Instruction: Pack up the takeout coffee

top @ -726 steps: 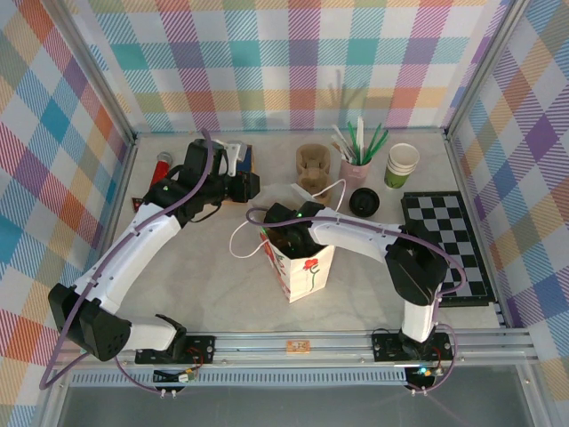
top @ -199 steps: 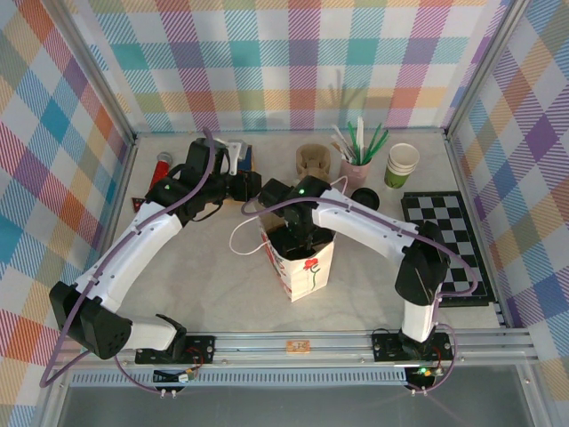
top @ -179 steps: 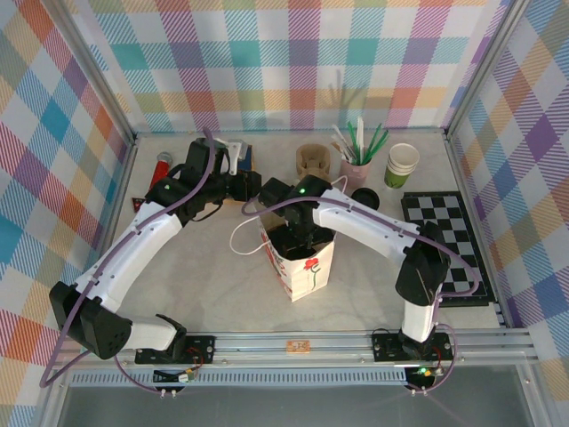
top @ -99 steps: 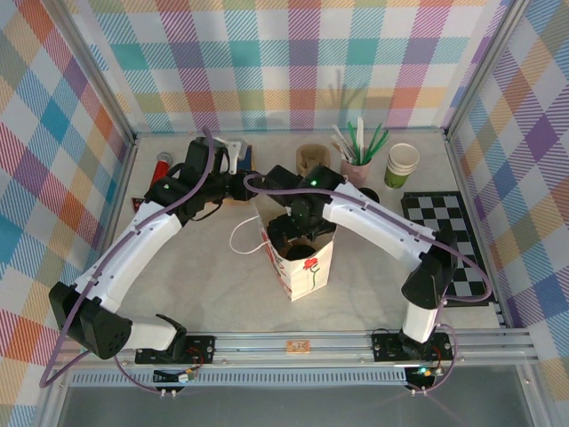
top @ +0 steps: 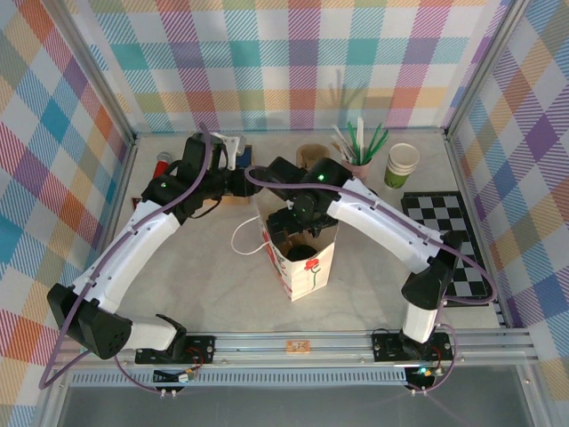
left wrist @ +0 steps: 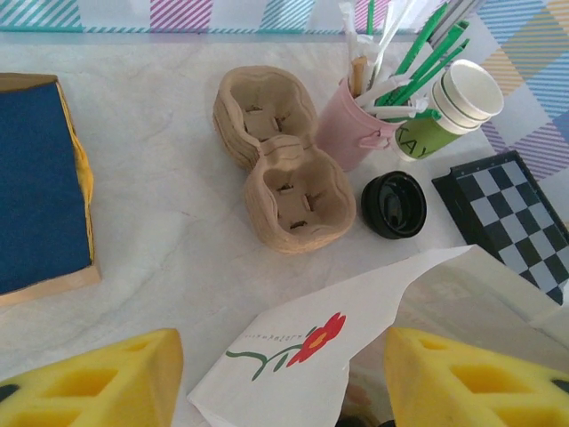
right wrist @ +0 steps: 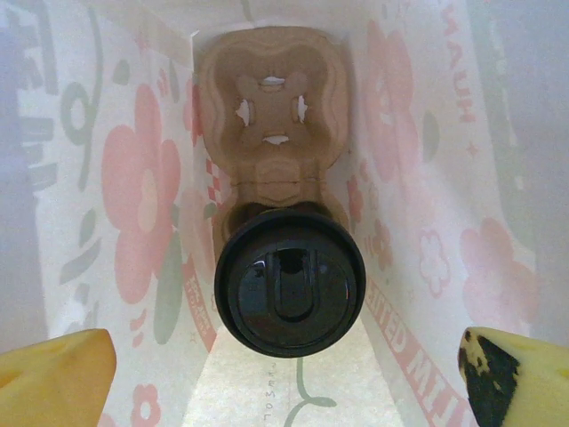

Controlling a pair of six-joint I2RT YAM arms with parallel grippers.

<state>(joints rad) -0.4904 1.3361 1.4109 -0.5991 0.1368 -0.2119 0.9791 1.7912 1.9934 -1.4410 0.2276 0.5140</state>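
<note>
The takeout coffee (right wrist: 289,282), with its black lid up, stands in one cup of a brown cardboard carrier (right wrist: 271,111) at the bottom of the white paper bag (right wrist: 116,178). My right gripper (right wrist: 284,382) hangs above the coffee, open wide, its yellow fingertips (right wrist: 58,378) clear of the lid. In the top view the right gripper (top: 296,236) is over the mouth of the bag (top: 311,271). My left gripper (left wrist: 280,382) is open at the bag's back rim, with the flowered flap (left wrist: 302,356) lying loose between its fingers (left wrist: 93,382).
Behind the bag stand a stack of brown cup carriers (left wrist: 280,165), a pink holder of straws (left wrist: 351,133), a stack of green cups (left wrist: 444,111) and a loose black lid (left wrist: 394,205). A checkerboard (top: 444,240) lies at the right and a blue book (left wrist: 36,187) at the left.
My right arm has lifted up and back from deep in the bag to just over its mouth. The left arm has shifted slightly back from the bag's rim.
</note>
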